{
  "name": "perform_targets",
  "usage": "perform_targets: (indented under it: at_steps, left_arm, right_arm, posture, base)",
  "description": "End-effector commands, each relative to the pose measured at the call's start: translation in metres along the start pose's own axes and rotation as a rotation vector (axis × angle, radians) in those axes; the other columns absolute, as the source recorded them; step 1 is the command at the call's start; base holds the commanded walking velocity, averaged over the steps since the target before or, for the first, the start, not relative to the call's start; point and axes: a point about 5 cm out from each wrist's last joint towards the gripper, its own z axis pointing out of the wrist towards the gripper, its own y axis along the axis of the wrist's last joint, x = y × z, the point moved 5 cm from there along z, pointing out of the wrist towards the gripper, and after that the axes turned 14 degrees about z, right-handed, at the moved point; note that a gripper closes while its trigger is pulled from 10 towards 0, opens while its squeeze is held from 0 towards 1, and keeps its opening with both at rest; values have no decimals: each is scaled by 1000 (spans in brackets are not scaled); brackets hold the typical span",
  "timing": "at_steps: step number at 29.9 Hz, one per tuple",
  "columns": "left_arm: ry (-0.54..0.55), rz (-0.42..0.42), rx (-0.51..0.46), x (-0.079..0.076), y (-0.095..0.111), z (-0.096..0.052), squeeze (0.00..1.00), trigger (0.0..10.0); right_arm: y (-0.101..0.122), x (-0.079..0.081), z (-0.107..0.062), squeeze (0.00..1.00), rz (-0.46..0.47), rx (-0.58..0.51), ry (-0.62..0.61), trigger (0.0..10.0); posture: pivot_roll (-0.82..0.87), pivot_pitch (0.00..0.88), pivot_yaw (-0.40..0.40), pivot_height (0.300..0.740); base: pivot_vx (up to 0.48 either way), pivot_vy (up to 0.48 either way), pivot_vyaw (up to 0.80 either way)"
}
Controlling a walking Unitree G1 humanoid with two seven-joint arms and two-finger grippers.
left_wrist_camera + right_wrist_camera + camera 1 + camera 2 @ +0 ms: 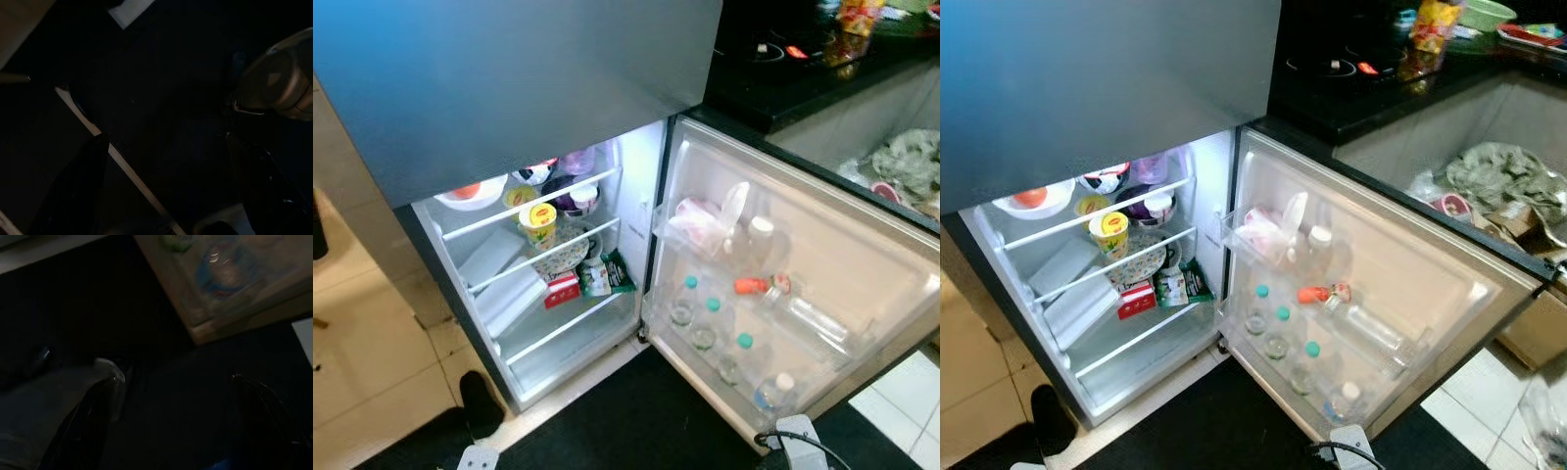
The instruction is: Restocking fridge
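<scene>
Below, the fridge (636, 196) stands open, its door (862, 255) holding bottles (705, 323).

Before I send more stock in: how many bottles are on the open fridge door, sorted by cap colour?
Teal-capped bottles: 3
White-capped bottles: 2
Orange-capped bottle, lying on its side: 1
Total: 6 bottles on the fridge door

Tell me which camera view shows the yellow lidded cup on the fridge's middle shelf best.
The left eye view: the yellow lidded cup stands nearer the picture's middle, its red lid label visible. The right eye view shows the same cup about as large, but further to the left. Both wrist views are dark and point at the floor.
</scene>
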Motion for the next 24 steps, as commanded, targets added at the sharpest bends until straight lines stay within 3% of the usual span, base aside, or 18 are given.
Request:
perform_targets:
  at_steps: [1, 24]
  left_arm:
    - [-4, 11, -5, 0, 2, 0, 0, 10000]
    - [-16, 10, -5, -1, 2, 0, 0, 10000]
  right_arm:
    - [1, -3, -1, 0, 19, -8, -10, 10000]
    - [1, -3, 0, 0, 21, -8, -7, 10000]
  posture:
    - [-13, 0, -27, 740]
    - [-11, 0, -29, 740]
  base:
    - [0, -480, 0]
    - [0, -462, 0]
